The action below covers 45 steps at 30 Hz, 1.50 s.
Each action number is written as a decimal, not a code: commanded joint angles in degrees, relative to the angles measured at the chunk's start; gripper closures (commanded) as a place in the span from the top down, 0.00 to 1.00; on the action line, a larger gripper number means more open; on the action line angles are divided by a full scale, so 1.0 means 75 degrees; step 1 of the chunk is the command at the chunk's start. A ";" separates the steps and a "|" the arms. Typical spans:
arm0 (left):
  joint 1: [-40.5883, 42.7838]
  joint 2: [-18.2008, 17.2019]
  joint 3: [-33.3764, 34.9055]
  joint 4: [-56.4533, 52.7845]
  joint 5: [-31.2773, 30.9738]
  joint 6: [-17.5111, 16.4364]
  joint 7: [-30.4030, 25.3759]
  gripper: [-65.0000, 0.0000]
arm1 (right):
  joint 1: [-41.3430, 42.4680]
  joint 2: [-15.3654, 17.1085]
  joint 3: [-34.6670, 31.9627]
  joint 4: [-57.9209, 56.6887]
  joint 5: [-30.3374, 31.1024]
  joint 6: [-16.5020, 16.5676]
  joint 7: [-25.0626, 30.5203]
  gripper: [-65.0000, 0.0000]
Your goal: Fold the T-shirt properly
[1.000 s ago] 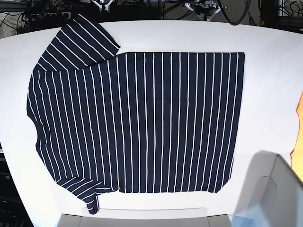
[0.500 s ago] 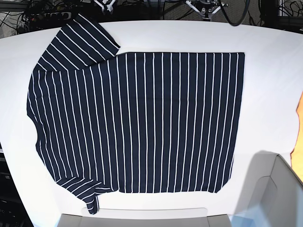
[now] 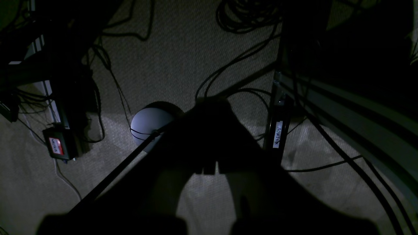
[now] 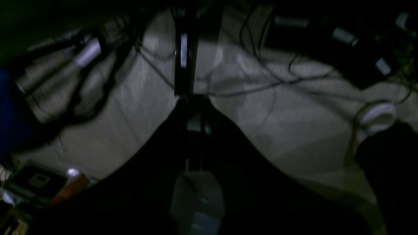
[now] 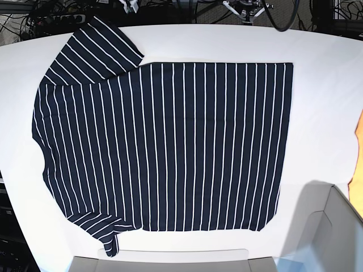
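Observation:
The T-shirt (image 5: pixel 164 147), dark navy with thin white stripes, lies spread flat on the white table (image 5: pixel 323 85). One sleeve (image 5: pixel 96 48) points to the far left corner. The other sleeve (image 5: pixel 108 233) is bunched at the near left. My left gripper (image 5: pixel 245 11) hangs past the table's far edge, off the shirt. In the left wrist view it (image 3: pixel 209 107) is a dark silhouette over the floor, tips together and empty. My right gripper (image 5: pixel 130 5) barely shows at the top edge. In the right wrist view it (image 4: pixel 192 101) is also a dark silhouette with tips together.
An orange cloth (image 5: pixel 359 147) peeks in at the right edge. A pale box (image 5: pixel 329 226) stands at the near right and a flat pale tray (image 5: pixel 164 262) along the near edge. Cables (image 3: pixel 228 65) and a pale round object (image 3: pixel 147 124) lie on the floor behind the table.
The right gripper has drawn back a little past the top edge. The left gripper has shifted slightly. The T-shirt has not moved.

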 commanded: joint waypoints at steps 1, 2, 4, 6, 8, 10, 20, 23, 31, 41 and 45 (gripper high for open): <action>0.0143 -0.0029 -0.0016 0.0053 -0.0007 0.0028 -0.0083 0.00 | -0.0062 0.0093 0.0048 0.0025 0.0020 0.0033 0.0056 0.00; 0.0178 -0.0029 -0.0016 0.0065 -0.0007 0.0028 -0.0095 0.00 | -0.0062 0.0093 0.0060 0.0025 0.0020 0.0033 0.0056 0.00; 0.0225 -0.0029 -0.0016 0.0065 -0.0007 0.0028 -0.0095 0.00 | -0.0074 0.0104 0.0060 0.0036 0.0020 0.0033 0.0056 0.00; 0.0318 -0.0041 -0.0016 0.0076 -0.0007 0.0028 -0.0107 0.00 | -0.0074 0.0245 0.0037 0.0036 0.0020 0.0033 0.0044 0.00; 0.0424 -0.0064 -0.0016 0.0076 -0.0007 0.0028 -0.0107 0.00 | -0.0168 0.0315 0.0072 0.0036 0.0020 0.0033 0.0021 0.00; 0.0553 -0.0111 -0.0028 0.0147 -0.0007 0.0028 -0.0107 0.00 | -0.0273 0.0421 0.0072 0.0212 0.0020 0.0033 0.0009 0.00; 0.2463 -0.0311 -0.0040 0.3288 -0.0007 0.0028 0.0350 0.00 | -0.2114 0.0737 0.0083 0.3061 0.0032 0.0033 -0.0014 0.00; 0.2932 -0.0311 -0.0051 0.4003 -0.0007 0.0028 0.0655 0.00 | -0.2641 0.0761 0.0083 0.3822 0.0044 0.0033 -0.0014 0.00; 0.4128 -0.0311 -0.0051 0.5879 -0.0007 0.0028 0.0725 0.00 | -0.4177 0.1265 0.0236 0.6214 0.0383 0.0033 -0.0014 0.00; 0.5593 -0.0287 -0.0544 0.8563 -0.0007 0.0028 0.0737 0.00 | -0.5736 0.1734 0.1748 0.9496 0.0723 0.0033 -0.0014 0.00; 0.5992 -0.0287 -0.0802 0.9559 -0.0007 0.0028 0.0737 0.00 | -0.6017 0.1734 0.2193 1.1043 0.0723 0.0033 -0.0366 0.00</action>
